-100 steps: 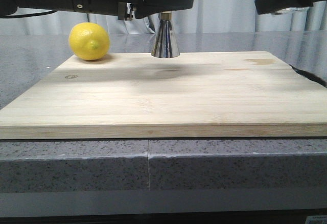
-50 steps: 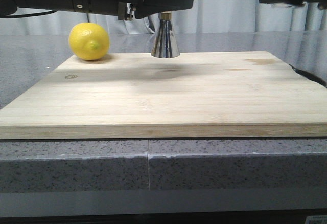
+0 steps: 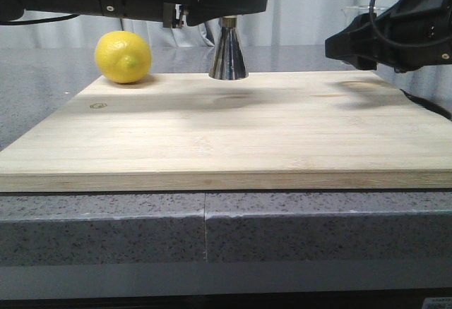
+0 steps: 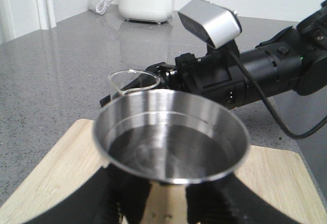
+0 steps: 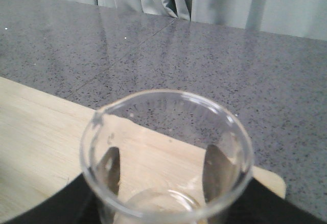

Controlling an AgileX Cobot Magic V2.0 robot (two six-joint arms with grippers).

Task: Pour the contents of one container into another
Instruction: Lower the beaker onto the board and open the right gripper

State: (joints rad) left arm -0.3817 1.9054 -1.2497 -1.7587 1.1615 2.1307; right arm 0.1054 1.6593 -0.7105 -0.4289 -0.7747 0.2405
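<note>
Carrying stage — right hand (image 5: 163, 203) clamped on the beaker (image 5: 166, 152), left hand (image 4: 153, 208) clamped on the jigger (image 4: 171, 134) — next needing beaker set down on the board and let go.

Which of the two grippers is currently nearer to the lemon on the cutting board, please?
Left. The left gripper is at the steel jigger, beside the lemon. The right gripper, holding the glass beaker, hangs over the board's far right side.

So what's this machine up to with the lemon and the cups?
It is set up for pouring. The left gripper holds a steel jigger in the air above the wooden board. The right gripper holds a small glass beaker upright at the board's right end, apart from the jigger. The lemon sits untouched.
</note>
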